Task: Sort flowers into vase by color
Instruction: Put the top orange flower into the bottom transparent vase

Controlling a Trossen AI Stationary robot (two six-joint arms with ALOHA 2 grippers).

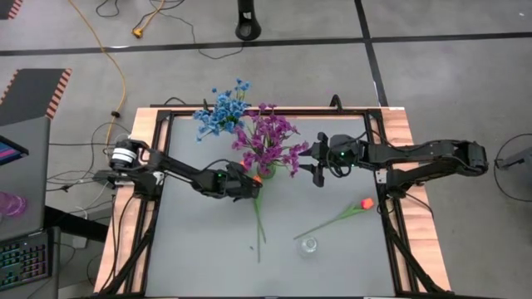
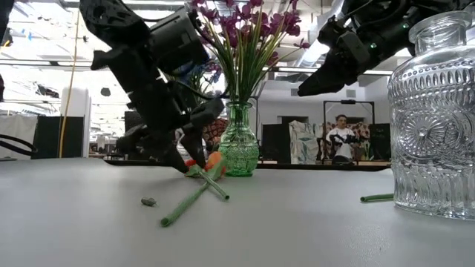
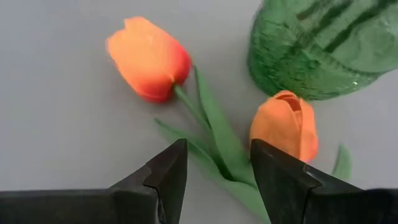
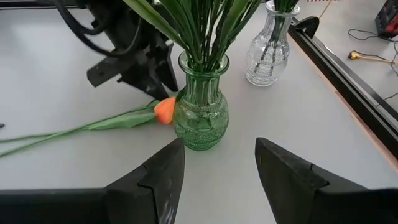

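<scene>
Our left gripper sits partly open over two orange tulips just beside the green vase. Right gripper hangs open too, on the vase's right.

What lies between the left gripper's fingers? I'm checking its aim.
In the left wrist view, green tulip stems lie on the table between the open left gripper fingers, below two orange tulip buds.
</scene>
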